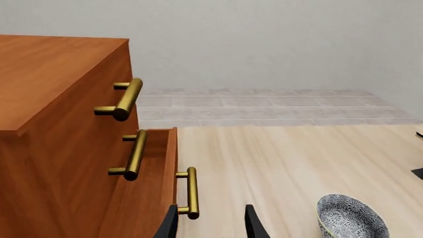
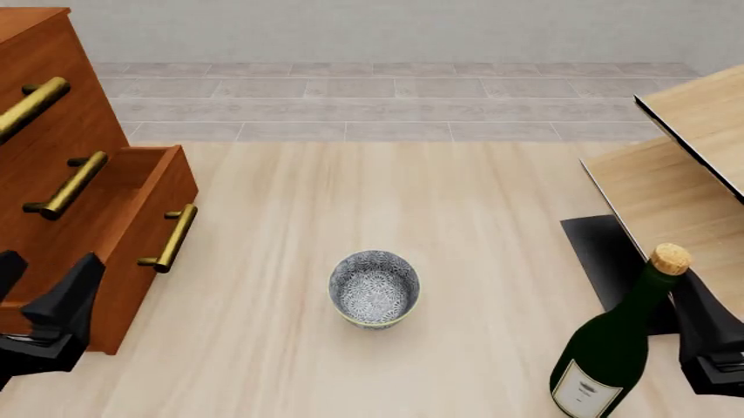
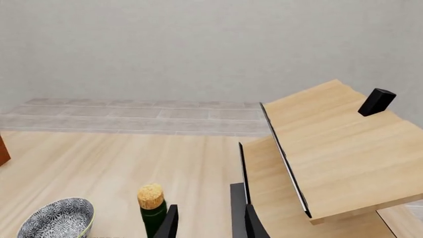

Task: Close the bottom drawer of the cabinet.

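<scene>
The cabinet (image 2: pixel 47 70) stands at the left, reddish-brown wood with three brass bar handles. Its bottom drawer (image 2: pixel 128 261) is pulled out to the right, past the two drawers above it. Its handle (image 2: pixel 172 237) faces the open floor. In the left wrist view the bottom drawer (image 1: pixel 148 198) and its handle (image 1: pixel 191 192) lie just ahead of the fingers. My left gripper (image 2: pixel 41 292) is open and empty, low beside the drawer's near side. It also shows in the left wrist view (image 1: pixel 210 227). My right gripper (image 2: pixel 712 335) is open and empty at the far right, and shows in the right wrist view (image 3: pixel 210 224).
A patterned bowl (image 2: pixel 374 288) sits mid-table. A green corked bottle (image 2: pixel 614 344) stands upright just left of the right gripper. Pale wood furniture with black edging (image 2: pixel 686 165) fills the right side. A grey wall runs along the back.
</scene>
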